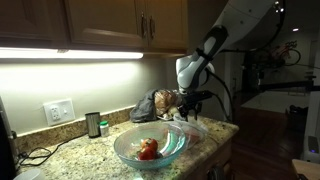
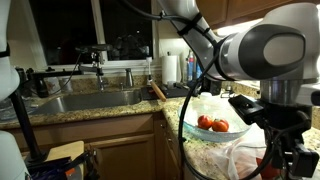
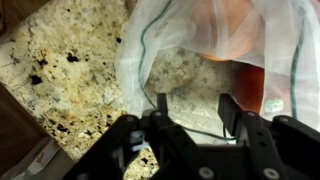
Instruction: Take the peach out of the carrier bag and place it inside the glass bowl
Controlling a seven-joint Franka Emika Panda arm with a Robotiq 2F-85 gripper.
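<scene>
On the speckled stone counter [image 1: 85, 150], the big glass bowl [image 1: 150, 146] sits near the front edge. It has red round fruit [image 2: 212, 124] in it, two as far as an exterior view shows. Behind the bowl, by the wall, lies a dark floppy bag [image 1: 150, 104], and its inside cannot be seen. Just beside the bowl, a thin white mesh bag [image 3: 170, 45] is bunched up on the counter. In the wrist view a red-orange lump shows through that mesh bag. It seems to be the peach [image 3: 268, 88], but it is blurry and partly covered. The gripper [image 3: 194, 102] hangs over the mesh bag's edge with its two fingers partway apart. Only stone and a thin bit of mesh show between them, and they have hold of nothing that I can see. There is open counter from the bowl out to a wall plug [image 1: 58, 112] and a small jar [image 1: 93, 124]. In an exterior view a sink [image 2: 90, 100] sits farther along the counter. The big arm [image 2: 260, 50] hides the near end of the counter there.
</scene>
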